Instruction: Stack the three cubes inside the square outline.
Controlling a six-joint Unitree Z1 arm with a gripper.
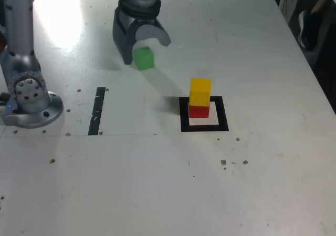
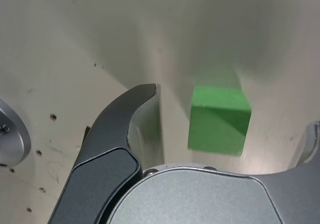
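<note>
Gripper state: the gripper (image 1: 143,44) stands with its jaws spread wide and carries nothing; both fingers point down toward the table (image 1: 157,183).
Green cube, place: the green cube (image 1: 144,58) rests on the table in the upper left of centre of the exterior view, not inside the outline.
Key relation: the green cube lies just below the open jaws and between the two fingers, nearer to the finger on the exterior view's left. In the wrist view the green cube (image 2: 219,118) sits in the gap beside the dark finger (image 2: 115,144); I cannot tell if that finger touches it.
Cube axis: it is a cube, so no long axis; its faces look a little turned against the line of the jaws.
Stack so far: the yellow cube (image 1: 200,92) stands on the red cube (image 1: 199,111), inside the square outline (image 1: 184,115), right of centre in the exterior view.
Way to the goal: the stack is well apart from the green cube, toward the lower right of the exterior view; the table between them is bare.
Other things: a short black strip (image 1: 97,111) lies at centre left and the arm's base (image 1: 31,102) at the left edge, both away from that path.
Judgement: the next move likely needs a small descent and a close on the green cube; a badly centred grip could push it aside.
</note>
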